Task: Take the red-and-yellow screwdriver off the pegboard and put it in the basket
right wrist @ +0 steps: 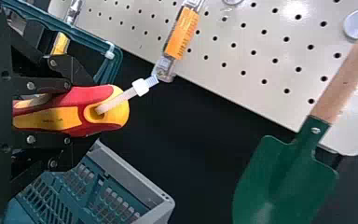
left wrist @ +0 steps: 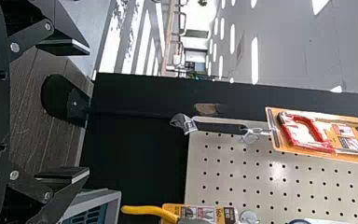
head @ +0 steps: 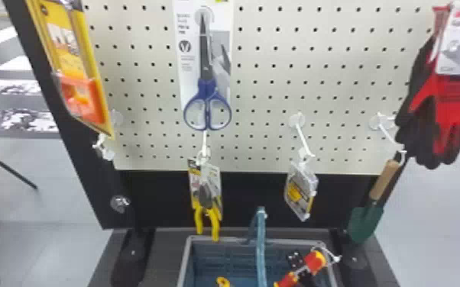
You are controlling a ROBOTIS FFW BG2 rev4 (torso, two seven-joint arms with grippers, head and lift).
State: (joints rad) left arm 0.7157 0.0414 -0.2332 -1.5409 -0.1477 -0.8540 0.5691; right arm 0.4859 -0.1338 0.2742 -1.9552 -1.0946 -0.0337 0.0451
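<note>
Head view: the red-and-yellow screwdriver [head: 315, 261], clamped in the right gripper [head: 302, 270], is positioned at the right side of the grey-rimmed basket [head: 233, 239]. Left wrist view: the left gripper's [left wrist: 81, 110] fingers stand wide apart; round holes perforate the pegboard [left wrist: 279, 191]. Right wrist view: fingers enclose the screwdriver's smooth, rounded handle; a white plastic tie [right wrist: 141, 87] threads its end.

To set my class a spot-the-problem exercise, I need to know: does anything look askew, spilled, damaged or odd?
Nothing clearly stands out. The pliers and trowel hang in front of the stand, and the basket sits upright. The screwdriver is in the right gripper. I see no spill or damage.
</note>
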